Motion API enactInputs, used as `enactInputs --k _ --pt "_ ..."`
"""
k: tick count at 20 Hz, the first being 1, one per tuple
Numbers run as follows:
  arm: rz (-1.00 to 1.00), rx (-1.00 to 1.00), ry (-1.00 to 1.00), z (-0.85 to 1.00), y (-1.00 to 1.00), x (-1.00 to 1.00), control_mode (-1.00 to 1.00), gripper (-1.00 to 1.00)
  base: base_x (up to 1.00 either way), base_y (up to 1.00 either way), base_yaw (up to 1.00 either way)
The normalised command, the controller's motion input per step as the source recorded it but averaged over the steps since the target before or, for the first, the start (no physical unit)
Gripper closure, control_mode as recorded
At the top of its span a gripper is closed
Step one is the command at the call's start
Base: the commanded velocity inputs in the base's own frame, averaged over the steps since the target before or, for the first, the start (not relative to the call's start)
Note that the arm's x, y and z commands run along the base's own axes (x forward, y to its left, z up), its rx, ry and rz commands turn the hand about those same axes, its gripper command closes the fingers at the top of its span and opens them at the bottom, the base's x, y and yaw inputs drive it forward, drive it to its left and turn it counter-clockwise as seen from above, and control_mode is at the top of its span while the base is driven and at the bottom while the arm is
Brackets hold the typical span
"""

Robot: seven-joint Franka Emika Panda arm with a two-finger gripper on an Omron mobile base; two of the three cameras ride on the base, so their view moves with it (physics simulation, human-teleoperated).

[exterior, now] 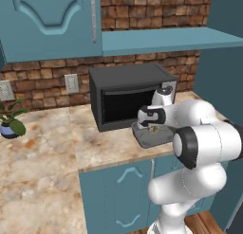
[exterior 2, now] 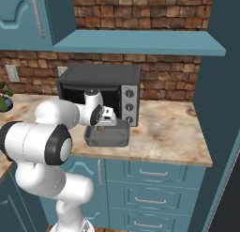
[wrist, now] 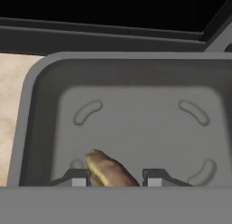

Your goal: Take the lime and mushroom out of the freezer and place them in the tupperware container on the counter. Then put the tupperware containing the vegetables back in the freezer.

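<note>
- the two-finger dark-tipped gripper (wrist: 113, 177) is closed on the small brownish-tan speckled mushroom (wrist: 108, 169), which sits between its finger tips (wrist: 78, 177).
- in the hand view the mushroom hangs over the floor of the shallow dark grey rectangular tupperware container (wrist: 136, 109); whether it touches that floor cannot be told.
- the container's floor carries four faint curved ridges near its corners, and its raised rim with rounded corners shows at the top and left.
- in the left base view the gripper (exterior: 154, 128) points down into the container (exterior: 148, 139), with a tan speck of the mushroom (exterior: 154, 129) just under the hand.
- in the right base view the gripper (exterior 2: 100, 127) is over the left part of the container (exterior 2: 112, 137), the mushroom (exterior 2: 99, 128) at its tips.
- the container rests on the beige and tan marbled stone bench (exterior 2: 164, 132), just in front of the black toaster oven (exterior 2: 101, 88).
- the bench (exterior: 47, 152) tops teal-blue drawers (exterior 2: 150, 179) and cabinet doors (exterior: 116, 195).
- a red brick wall (exterior 2: 159, 62) rises behind the oven, with a teal shelf (exterior 2: 140, 42) above it.
- a small green potted plant (exterior: 12, 121) stands at the bench's far left, well apart from the container.
</note>
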Motion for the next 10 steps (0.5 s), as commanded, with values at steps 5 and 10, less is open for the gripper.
enactInputs --k 5,10 --pt "0.0 0.0 0.0 -0.09 0.0 0.0 -1.0 -1.0 0.0 0.0 0.0" --pt "0.01 0.0 -0.11 -0.06 -0.02 0.08 -1.0 -1.0 0.0 0.0 0.0"
